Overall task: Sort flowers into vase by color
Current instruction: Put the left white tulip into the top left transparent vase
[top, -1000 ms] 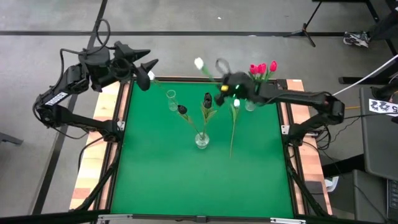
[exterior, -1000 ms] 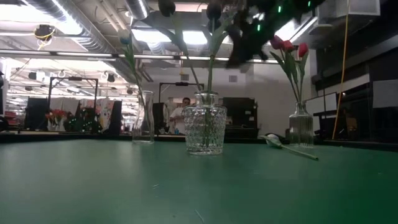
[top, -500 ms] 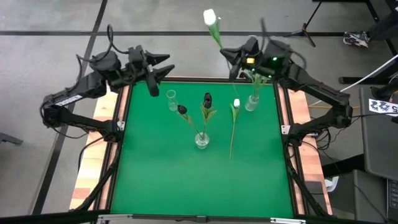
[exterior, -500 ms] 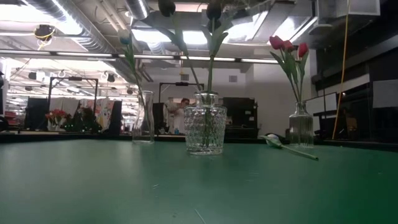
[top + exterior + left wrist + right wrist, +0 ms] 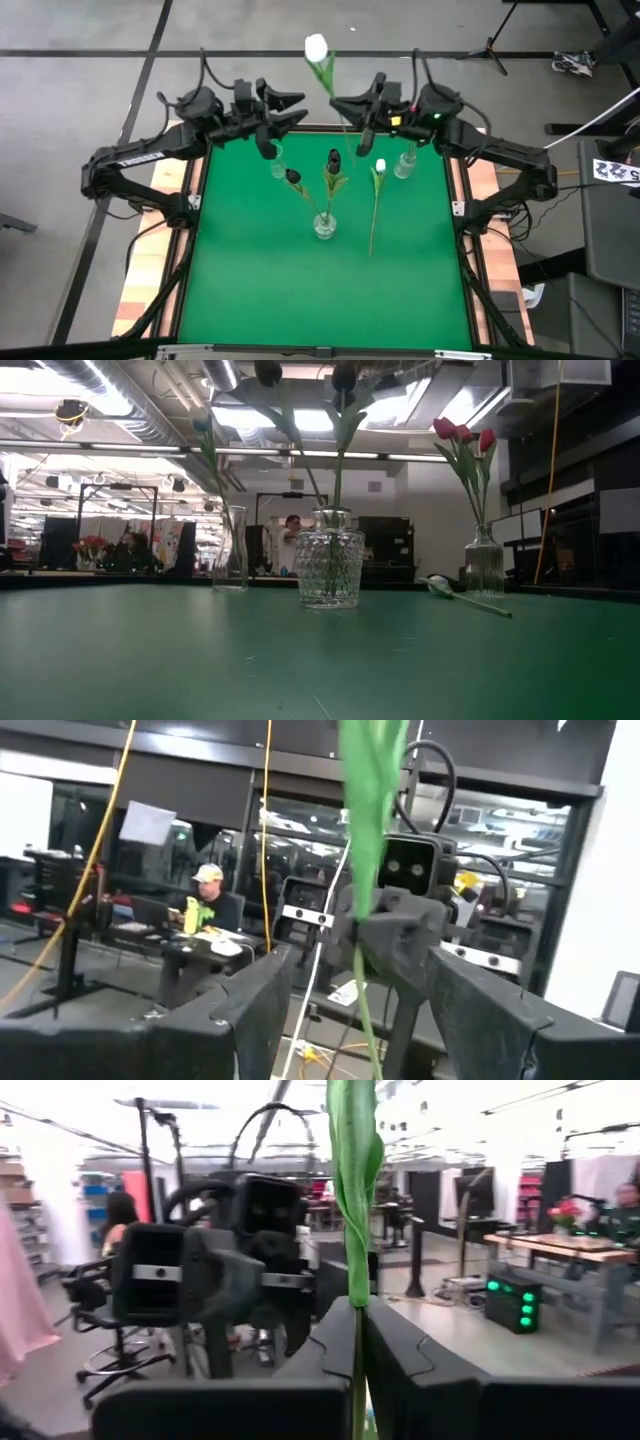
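My right gripper [image 5: 342,106] hovers above the table's far edge, shut on a white tulip [image 5: 316,45] whose head rises above it. My left gripper [image 5: 300,107] faces it, open, with its fingers still short of the tulip's stem [image 5: 361,1005]. A second white tulip [image 5: 380,165] lies flat on the mat. Two black tulips [image 5: 333,158] stand in the middle vase [image 5: 325,226]. Pink-red tulips [image 5: 458,432] stand in the right vase [image 5: 484,565]. The narrow vase [image 5: 230,550] holds one stem. My right gripper pinches the white tulip's green stem [image 5: 358,1342] between its two fingers, just below a long leaf [image 5: 352,1190]. The fingers come level from the table's right and lie across the stem. The tulip is lifted clear and nearly upright, head up, with the stem's lower end [image 5: 350,148] below the fingers.
The green mat [image 5: 260,290] is bare toward the near edge. The three vases stand in the far half. People sit at desks in the room behind the table [image 5: 292,525].
My right gripper has risen with the white tulip from above the mat, gone toward the far edge and then left. The tulip has swung upright, head high. My left gripper has moved right toward it, but its open fingers have not yet reached the stem.
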